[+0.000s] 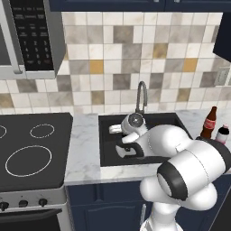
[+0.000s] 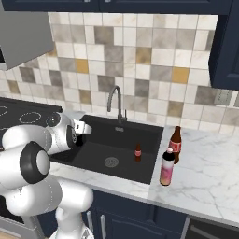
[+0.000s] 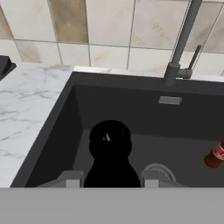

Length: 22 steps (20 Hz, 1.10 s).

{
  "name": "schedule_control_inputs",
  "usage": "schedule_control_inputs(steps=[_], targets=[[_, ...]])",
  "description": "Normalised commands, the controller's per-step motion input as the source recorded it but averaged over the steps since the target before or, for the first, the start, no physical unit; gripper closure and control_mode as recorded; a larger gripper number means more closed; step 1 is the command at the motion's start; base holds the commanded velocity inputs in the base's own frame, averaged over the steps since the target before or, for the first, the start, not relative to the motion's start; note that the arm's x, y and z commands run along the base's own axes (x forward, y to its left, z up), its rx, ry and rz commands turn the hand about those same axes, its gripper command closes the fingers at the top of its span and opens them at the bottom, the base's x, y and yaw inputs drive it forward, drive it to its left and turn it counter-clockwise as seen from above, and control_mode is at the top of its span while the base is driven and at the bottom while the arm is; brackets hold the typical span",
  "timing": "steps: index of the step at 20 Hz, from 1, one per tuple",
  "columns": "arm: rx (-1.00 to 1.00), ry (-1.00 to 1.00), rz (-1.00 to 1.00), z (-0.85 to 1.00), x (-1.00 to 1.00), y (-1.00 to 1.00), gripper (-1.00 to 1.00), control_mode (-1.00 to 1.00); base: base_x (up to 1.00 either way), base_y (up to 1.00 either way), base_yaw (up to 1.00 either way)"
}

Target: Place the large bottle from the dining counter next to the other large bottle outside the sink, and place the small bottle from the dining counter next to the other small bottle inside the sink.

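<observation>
Gripper (image 3: 111, 175) sits over the left half of the sink (image 3: 65, 113), fingers pinched on a small dark bottle (image 3: 110, 151) seen from above its cap in the hand view; the bottle hangs above the basin floor, not yet set down; the other small bottle (image 2: 137, 152), red-labelled, stands upright on the basin floor to the right of the drain (image 2: 111, 162), well apart from the held one. On the counter (image 2: 205, 163) right of the sink, two large bottles stand just beside each other: a brown one with a red label (image 2: 175, 144) and a pink one with a pink cap (image 2: 167, 168); that half of the task reads as complete. Step in hand, by judgement: placing the small bottle inside the sink. Next move calls for carrying it rightward across the basin, past the drain and clear of the faucet (image 2: 115, 103), lowering it upright close beside the standing small bottle without knocking it, then parting the fingers.
</observation>
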Motion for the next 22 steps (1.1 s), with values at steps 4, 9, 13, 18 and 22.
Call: schedule_control_inputs(steps=[4,9,13,18,22], targets=[[0.00,0.00,0.00,0.00,0.00,0.00,1.00,-1.00,0.00,0.00,0.00],[0.00,0.00,0.00,-0.03,0.02,0.00,1.00,-1.00,0.00,0.00,0.00],[0.00,0.00,0.00,-0.05,0.05,0.00,1.00,-1.00,0.00,0.00,0.00],[0.00,0.00,0.00,-0.03,0.11,0.00,1.00,-1.00,0.00,0.00,0.00],[0.00,0.00,0.00,-0.03,0.11,0.00,1.00,-1.00,0.00,0.00,0.00]])
